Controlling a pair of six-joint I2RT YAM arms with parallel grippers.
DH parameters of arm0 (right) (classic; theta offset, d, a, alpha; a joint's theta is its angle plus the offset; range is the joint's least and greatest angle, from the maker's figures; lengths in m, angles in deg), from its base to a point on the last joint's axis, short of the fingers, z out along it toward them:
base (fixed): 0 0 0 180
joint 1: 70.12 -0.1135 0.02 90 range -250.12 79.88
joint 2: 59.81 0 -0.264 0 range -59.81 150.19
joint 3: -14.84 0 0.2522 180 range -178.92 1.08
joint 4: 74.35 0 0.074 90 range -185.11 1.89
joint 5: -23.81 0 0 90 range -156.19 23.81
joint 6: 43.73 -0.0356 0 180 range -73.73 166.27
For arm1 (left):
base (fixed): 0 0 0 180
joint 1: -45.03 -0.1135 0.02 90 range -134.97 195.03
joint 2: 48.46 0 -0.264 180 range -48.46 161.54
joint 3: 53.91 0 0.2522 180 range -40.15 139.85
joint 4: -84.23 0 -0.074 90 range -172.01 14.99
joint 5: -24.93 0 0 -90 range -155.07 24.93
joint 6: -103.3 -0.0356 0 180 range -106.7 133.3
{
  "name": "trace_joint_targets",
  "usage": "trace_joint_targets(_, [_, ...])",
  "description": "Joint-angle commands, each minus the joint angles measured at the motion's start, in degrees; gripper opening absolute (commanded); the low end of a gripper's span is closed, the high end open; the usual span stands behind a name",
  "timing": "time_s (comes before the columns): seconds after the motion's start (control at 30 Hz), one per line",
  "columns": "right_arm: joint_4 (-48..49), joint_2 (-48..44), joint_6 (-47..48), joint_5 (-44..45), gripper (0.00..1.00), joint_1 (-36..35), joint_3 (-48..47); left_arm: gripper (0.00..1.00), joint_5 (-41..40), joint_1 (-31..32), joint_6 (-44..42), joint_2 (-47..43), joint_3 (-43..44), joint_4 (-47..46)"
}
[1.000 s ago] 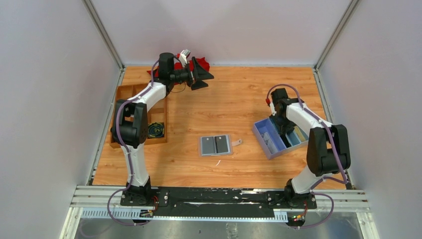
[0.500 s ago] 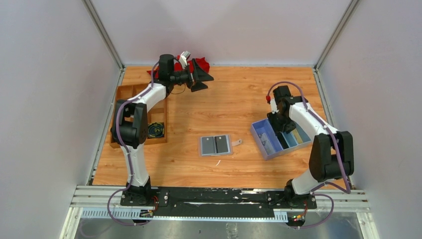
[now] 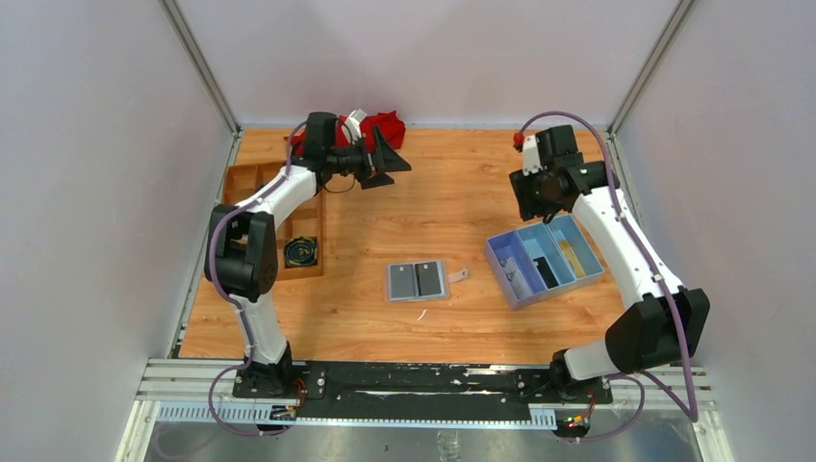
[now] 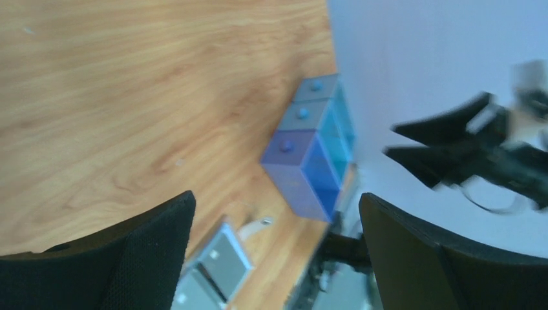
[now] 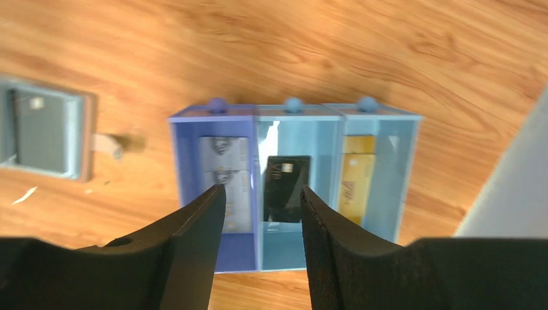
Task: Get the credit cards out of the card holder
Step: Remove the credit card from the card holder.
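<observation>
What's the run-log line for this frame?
left gripper open, empty | right gripper open, empty, pointing at blue box | credit cards grey, black, gold, one colour per box compartment | card holder open flat, mid-table

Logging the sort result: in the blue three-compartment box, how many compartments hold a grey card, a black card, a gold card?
grey card: 1 compartment
black card: 1 compartment
gold card: 1 compartment
Total: 3 compartments, so every compartment of the blue box holds a card.
</observation>
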Motion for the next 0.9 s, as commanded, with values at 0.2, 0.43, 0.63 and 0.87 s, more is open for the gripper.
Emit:
trace_joint_targets(0.2, [8.2,-7.5,-11.9,-7.5,0.51,-16.1,15.7,1.0,-26.8,7.5,-25.2,-4.5,7.7,38.3])
trace_joint_targets(0.43, [18.0,-16.7,-20.2,-3.7,0.51,-25.3,30.3,1.0,-37.3,8.9,-18.5,-16.8,-12.5,31.3])
trace_joint_targets(0.63, [28.8,-19.2,-25.3,-4.4,0.51,-29.2,39.5,1.0,-44.3,12.5,-10.2,-27.4,-26.2,23.4])
trace_joint_targets(0.87, [36.8,-14.8,-28.4,-3.0,0.5,-31.3,40.7,1.0,-40.3,14.2,-6.1,-28.4,-31.1,19.2])
